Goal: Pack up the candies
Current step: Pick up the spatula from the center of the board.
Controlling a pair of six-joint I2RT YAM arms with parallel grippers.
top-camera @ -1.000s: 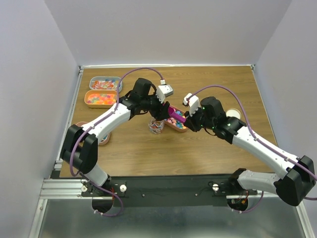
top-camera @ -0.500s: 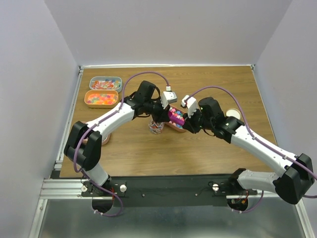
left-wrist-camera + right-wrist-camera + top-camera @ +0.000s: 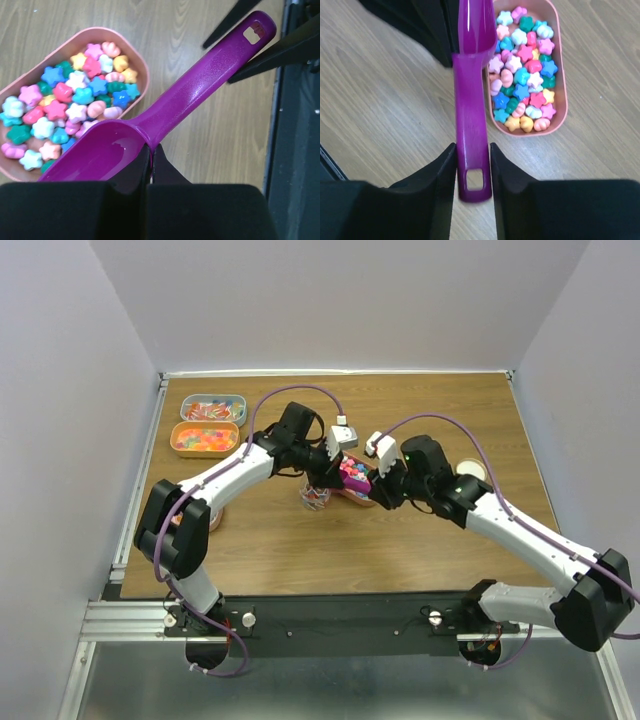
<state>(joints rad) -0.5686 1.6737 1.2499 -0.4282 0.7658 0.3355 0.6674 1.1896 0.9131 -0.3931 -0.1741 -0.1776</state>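
Note:
The candies (image 3: pixel 75 100) are small pastel stars and shells filling a pink oval tray (image 3: pixel 142 65), which also shows in the right wrist view (image 3: pixel 563 95). A magenta scoop (image 3: pixel 200 85) hangs over the tray's edge, its bowl empty. My left gripper (image 3: pixel 151 147) is shut on the rim of the scoop's bowl. My right gripper (image 3: pixel 472 150) stands open around the handle end of the scoop (image 3: pixel 470 100), with a thin gap on each side. From above, both grippers meet at the scoop (image 3: pixel 352 475) in mid-table.
A small clear jar (image 3: pixel 315 497) with some candies stands just left of the pink tray. Two more candy trays (image 3: pixel 212 408) (image 3: pixel 204 438) sit at the back left. A round cream lid (image 3: pixel 470 469) lies to the right.
My left gripper has come right onto the scoop's bowl and shut on its rim. The right gripper's fingers have loosened slightly around the handle.

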